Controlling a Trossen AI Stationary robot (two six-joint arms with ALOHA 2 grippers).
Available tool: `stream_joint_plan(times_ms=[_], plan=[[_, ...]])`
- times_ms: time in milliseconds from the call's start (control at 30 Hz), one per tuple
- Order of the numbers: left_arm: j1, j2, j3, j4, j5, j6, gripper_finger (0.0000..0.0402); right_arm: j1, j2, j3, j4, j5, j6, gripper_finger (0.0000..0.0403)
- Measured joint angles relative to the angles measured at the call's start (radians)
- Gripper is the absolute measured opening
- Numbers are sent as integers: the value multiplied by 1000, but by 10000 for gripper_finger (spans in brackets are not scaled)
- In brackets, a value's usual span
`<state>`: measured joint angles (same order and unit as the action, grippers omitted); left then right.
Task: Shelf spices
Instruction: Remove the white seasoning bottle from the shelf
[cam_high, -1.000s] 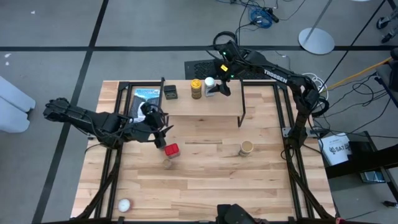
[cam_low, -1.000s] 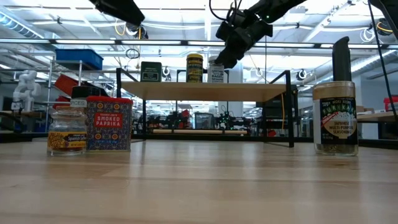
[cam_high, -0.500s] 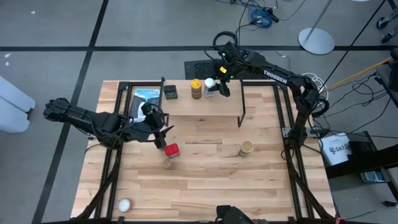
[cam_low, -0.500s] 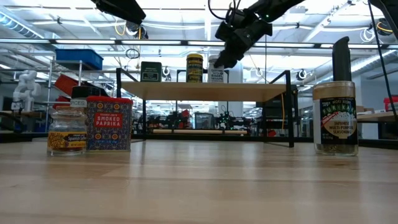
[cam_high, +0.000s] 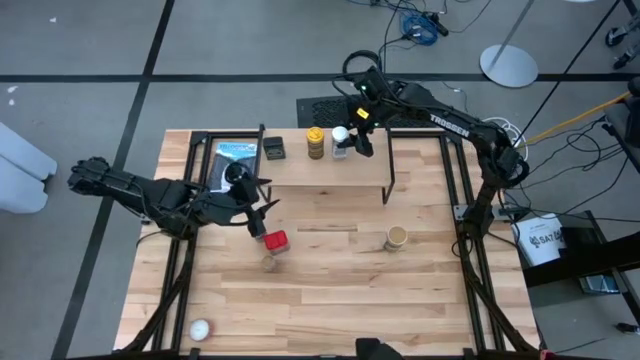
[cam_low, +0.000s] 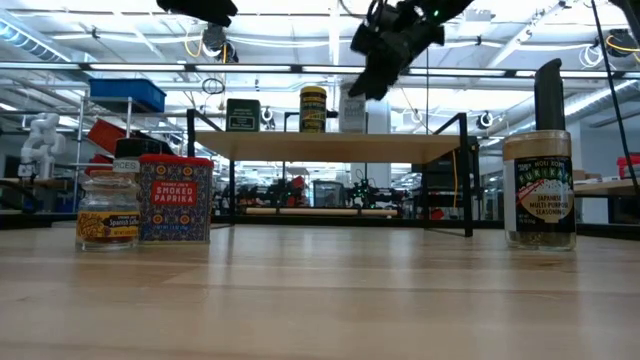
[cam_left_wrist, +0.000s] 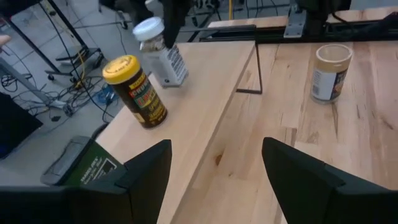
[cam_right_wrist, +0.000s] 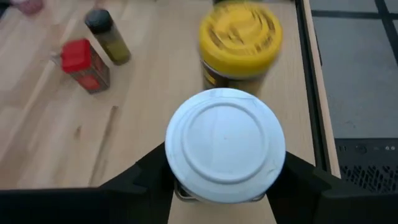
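We watch the right gripper clasping the white-lidded jar at the shelf, beside the yellow-lidded jar. Well away, the left gripper stays spread above the red tin.

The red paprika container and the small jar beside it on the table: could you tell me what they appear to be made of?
The red tin looks like printed metal: flat sides, square corners, seamed lid. The small jar looks like clear glass, its contents showing through, though clear plastic is possible.
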<state>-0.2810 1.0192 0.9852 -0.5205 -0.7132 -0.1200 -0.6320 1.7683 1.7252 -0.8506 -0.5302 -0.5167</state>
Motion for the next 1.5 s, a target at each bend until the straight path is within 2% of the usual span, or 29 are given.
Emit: stream_joint_plan(times_ms=[333, 533, 667, 867, 1133, 1367, 1500], plan=[[0, -32, 0, 20, -2, 3, 261, 99, -190, 0, -101, 135, 139, 190], [0, -32, 0, 17, 3, 6, 261, 206, -303, 0, -179, 220, 237, 188], [-2, -32, 0, 14, 11, 6, 261, 289, -374, 0, -235, 237, 320, 189], [-1, -32, 0, 15, 53, 5, 261, 408, -465, 0, -302, 352, 466, 189], [-1, -32, 0, 22, 56, -3, 261, 542, -518, 0, -438, 460, 624, 189], [-1, -32, 0, 36, 60, -10, 261, 629, -520, -6, -482, 458, 741, 190], [-1, -32, 0, 35, 95, -31, 261, 699, -521, -51, -498, 458, 830, 188]])
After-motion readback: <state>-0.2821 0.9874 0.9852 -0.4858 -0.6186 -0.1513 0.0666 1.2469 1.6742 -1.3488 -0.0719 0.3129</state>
